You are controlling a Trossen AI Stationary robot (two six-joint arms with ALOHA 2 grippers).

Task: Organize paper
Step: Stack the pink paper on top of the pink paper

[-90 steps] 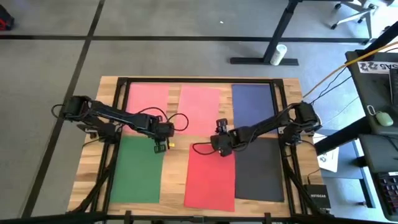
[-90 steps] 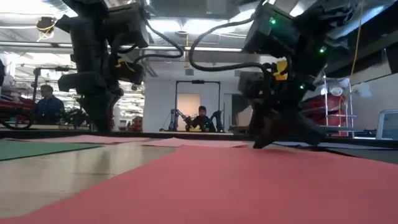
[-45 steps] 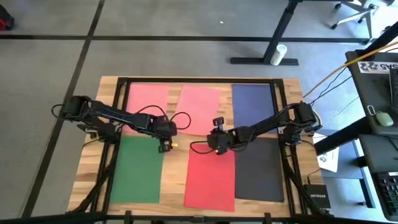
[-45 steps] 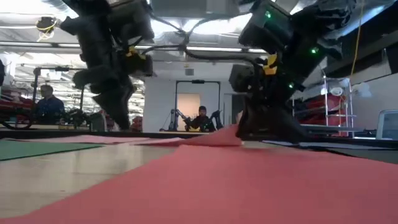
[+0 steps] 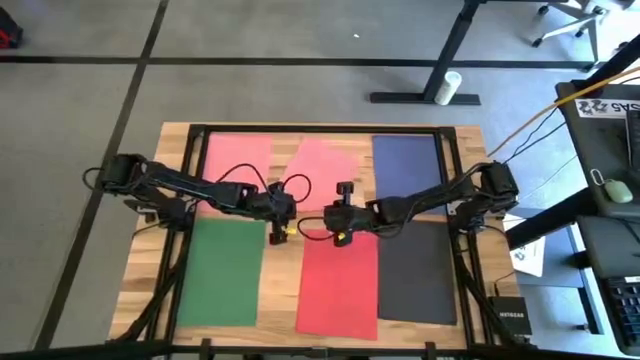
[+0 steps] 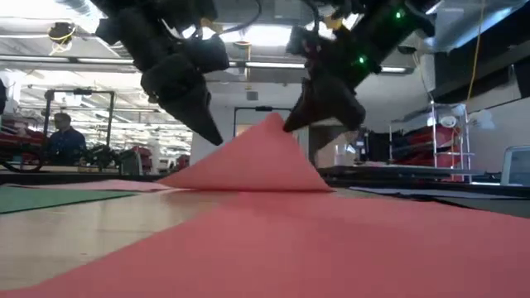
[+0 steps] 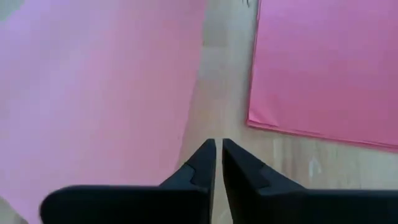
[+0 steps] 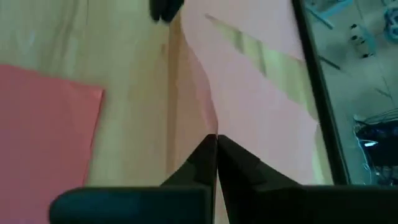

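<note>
The wooden table carries the paper laid flat: pink sheet, navy sheet, green sheet, red sheet and dark grey sheet. A middle pink sheet is tented off the table at its near edge, pinched by the right claw. The left claw, pressed together, hangs just beside it. A seated person shows far behind.

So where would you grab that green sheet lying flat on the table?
By a corner or edge of the green sheet, coming in low from the bare wood beside it. It lies flat and thin, so only an edge offers fingers anything to pinch.
</note>
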